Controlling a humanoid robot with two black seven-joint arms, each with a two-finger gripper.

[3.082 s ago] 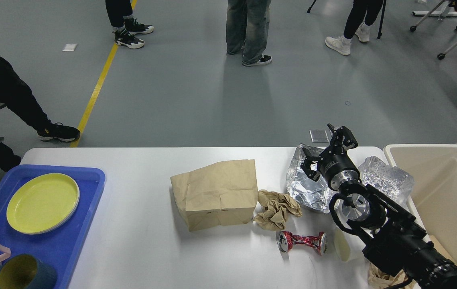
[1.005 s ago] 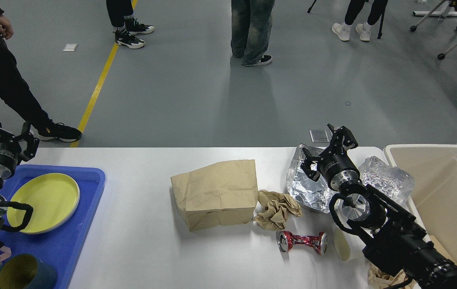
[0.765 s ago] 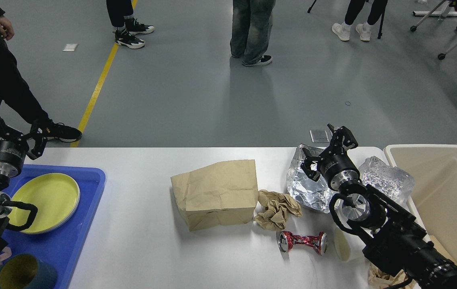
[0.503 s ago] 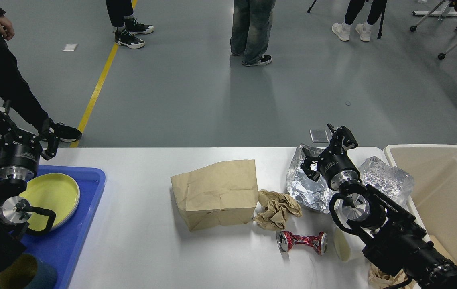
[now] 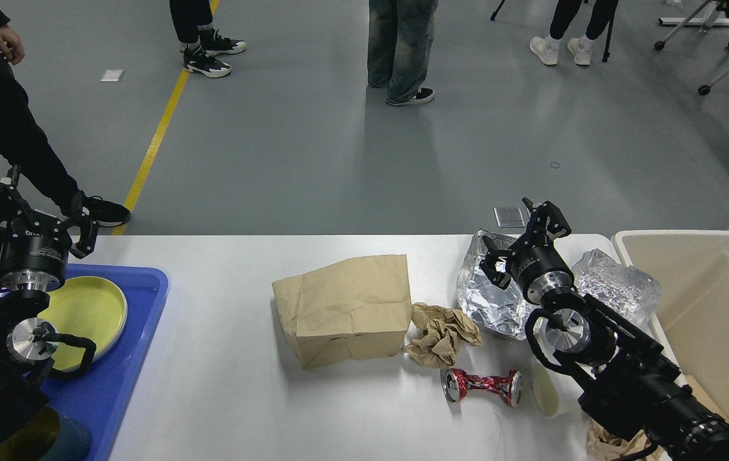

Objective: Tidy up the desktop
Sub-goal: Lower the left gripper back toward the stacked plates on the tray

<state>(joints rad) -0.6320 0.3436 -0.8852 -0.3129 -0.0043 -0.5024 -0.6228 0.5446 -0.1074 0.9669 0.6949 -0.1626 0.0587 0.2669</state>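
Note:
The white desktop (image 5: 230, 384) holds litter: a brown paper bag (image 5: 345, 310), a crumpled brown paper wad (image 5: 441, 334), a crushed red can (image 5: 480, 387), a crumpled silver foil bag (image 5: 489, 301), a clear crinkled plastic piece (image 5: 620, 285) and a pale cup on its side (image 5: 546, 390). My right gripper (image 5: 521, 240) is open and empty, raised over the foil bag near the far edge. My left gripper (image 5: 41, 214) is open and empty, raised above the far left corner over the blue tray.
A blue tray (image 5: 118, 378) at the left holds a yellow plate (image 5: 98, 314) and a teal cup (image 5: 50, 438). A beige bin (image 5: 716, 307) stands at the right end. More brown paper (image 5: 607, 442) lies under my right arm. People stand on the floor beyond.
My left arm moved further in from the left over the blue tray, its gripper moving right. The right arm has not moved.

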